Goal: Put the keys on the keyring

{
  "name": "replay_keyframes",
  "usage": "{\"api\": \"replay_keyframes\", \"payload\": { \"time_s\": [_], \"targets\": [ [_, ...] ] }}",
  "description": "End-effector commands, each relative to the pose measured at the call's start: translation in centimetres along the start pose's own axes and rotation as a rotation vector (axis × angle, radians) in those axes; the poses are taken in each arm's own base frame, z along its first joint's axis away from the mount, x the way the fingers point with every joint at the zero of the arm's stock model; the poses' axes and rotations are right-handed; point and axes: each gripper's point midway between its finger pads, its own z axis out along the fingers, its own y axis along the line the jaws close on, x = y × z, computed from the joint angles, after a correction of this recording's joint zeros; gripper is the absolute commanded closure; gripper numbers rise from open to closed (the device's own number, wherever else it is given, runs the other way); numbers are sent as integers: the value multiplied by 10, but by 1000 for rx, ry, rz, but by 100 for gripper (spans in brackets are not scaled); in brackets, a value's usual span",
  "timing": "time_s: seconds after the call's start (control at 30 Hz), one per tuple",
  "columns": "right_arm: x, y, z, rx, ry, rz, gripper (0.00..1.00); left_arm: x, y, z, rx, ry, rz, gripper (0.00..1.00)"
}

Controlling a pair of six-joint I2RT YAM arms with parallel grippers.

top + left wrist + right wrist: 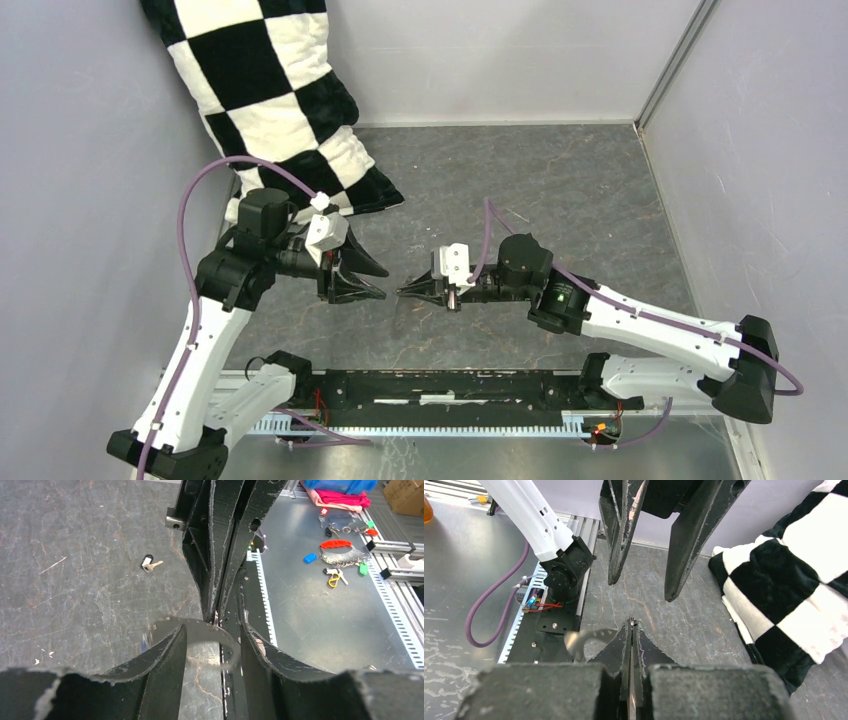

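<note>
My right gripper point(630, 623) is shut on the keyring point(586, 637), a thin grey metal hoop, and holds it edge-on above the table. In the left wrist view the hoop's arc point(197, 630) spans between my own fingers, with the right gripper point(215, 616) pinching its top. My left gripper point(212, 642) is open, jaws either side of the arc, not gripping. In the top view the two grippers meet tip to tip, left point(378, 282) and right point(402, 291). A dark key with white point(148, 564) lies on the table. I can make out the red and blue keys.
A black-and-white checked pillow point(270, 90) lies at the back left and shows in the right wrist view point(794, 575). Grey walls enclose the table. Beyond the near edge a metal bench point(310, 630) carries several loose coloured tags and keys point(336, 555).
</note>
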Motion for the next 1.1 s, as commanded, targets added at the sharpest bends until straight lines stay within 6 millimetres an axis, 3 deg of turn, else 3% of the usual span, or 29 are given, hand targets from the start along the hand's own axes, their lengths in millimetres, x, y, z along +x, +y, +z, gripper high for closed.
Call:
{"api": "replay_keyframes", "payload": {
  "time_s": [0.0,0.2,0.63,0.97,1.07],
  "targets": [
    [-45,-10,2,42,-104,-12,99,2,-6,0,23,12,43,51],
    [-52,-11,4,47,-116,13,99,13,-3,0,11,45,87,53],
    [-59,-6,11,20,-131,35,99,14,-2,0,4,53,113,52],
    [-60,0,22,1,-148,73,99,10,-4,0,18,43,116,62],
    [-58,0,23,8,-145,77,99,10,-5,0,20,40,121,70]
  ]
}}
